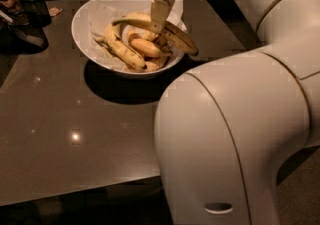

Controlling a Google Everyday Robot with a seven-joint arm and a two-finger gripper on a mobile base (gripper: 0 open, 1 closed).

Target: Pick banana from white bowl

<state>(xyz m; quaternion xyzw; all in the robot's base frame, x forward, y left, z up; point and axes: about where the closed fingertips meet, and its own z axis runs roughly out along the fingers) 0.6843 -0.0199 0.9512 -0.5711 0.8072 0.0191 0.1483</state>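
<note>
The white bowl (75,29) stands at the far middle of the dark table, lined with white paper. My gripper (159,18) hangs over the bowl's right half and is shut on the banana (177,38), the long speckled one. The banana is held roughly level above the other fruit. Its stem end points left and its other end reaches past the bowl's right rim. A plump orange-yellow banana (146,47) and a paler yellow banana (122,50) lie in the bowl beneath it.
Dark objects (25,6) stand at the table's far left corner. My arm's large white body (235,139) fills the right foreground and hides the table's right side. The table's front edge (75,196) runs along the bottom left.
</note>
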